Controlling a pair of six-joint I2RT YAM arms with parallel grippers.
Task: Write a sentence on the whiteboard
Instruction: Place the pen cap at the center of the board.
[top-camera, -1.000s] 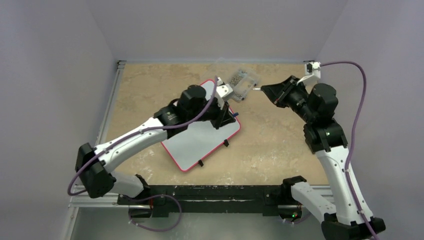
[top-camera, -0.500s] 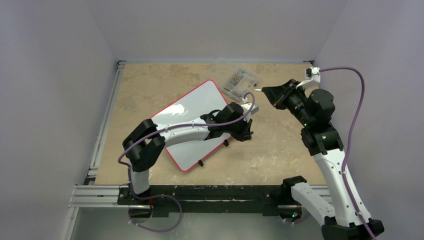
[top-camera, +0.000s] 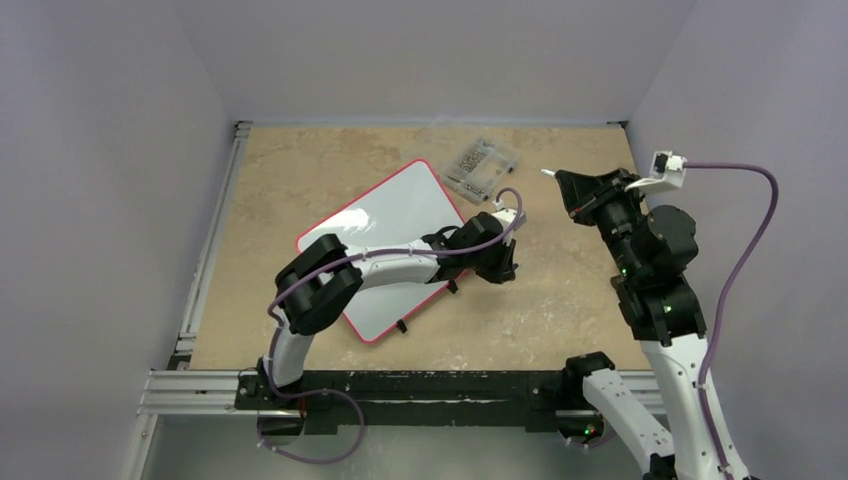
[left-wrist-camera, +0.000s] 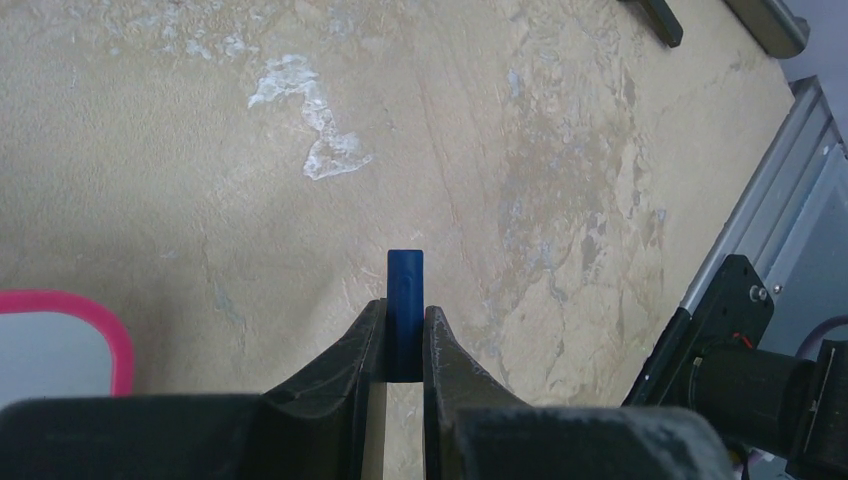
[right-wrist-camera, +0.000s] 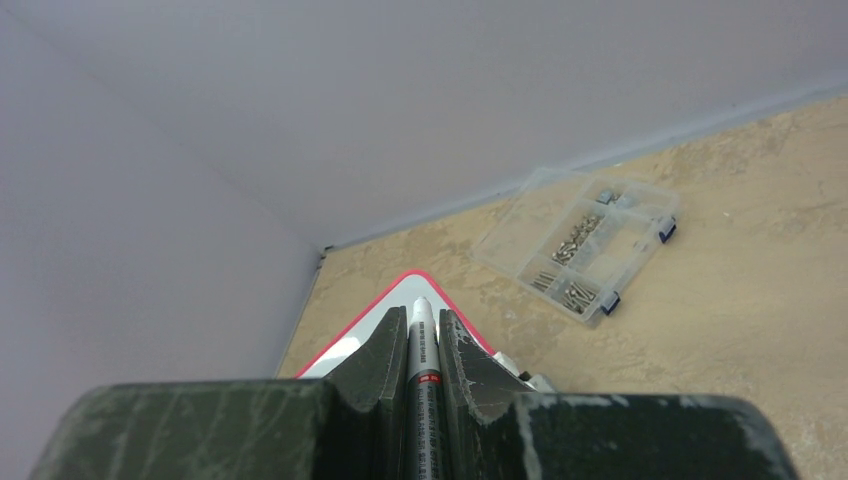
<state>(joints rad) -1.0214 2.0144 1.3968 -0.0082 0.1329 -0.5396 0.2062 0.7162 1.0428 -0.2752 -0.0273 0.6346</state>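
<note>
"Where is the big square whiteboard (top-camera: 395, 215) with the thin red rim?"

"It lies flat near the middle of the tan tabletop (top-camera: 300, 170), turned a bit."

"And the left gripper (left-wrist-camera: 405, 312)?"

"It sits just past the board's right corner and pinches a small blue piece (left-wrist-camera: 405, 285)."

"And the right gripper (right-wrist-camera: 421, 315)?"

"It is up in the air near the right edge and squeezes a grey marker (right-wrist-camera: 423, 345). A clear plastic box of screws (top-camera: 482, 163) sits by the far edge."

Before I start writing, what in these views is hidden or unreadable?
- Top view: the left arm covers the near-right part of the red-rimmed white board; any writing there is unseen.
- Left wrist view: the left gripper hides the lower end of the small blue piece.
- Right wrist view: print on the grey marker in the right gripper is too small to read.
</note>
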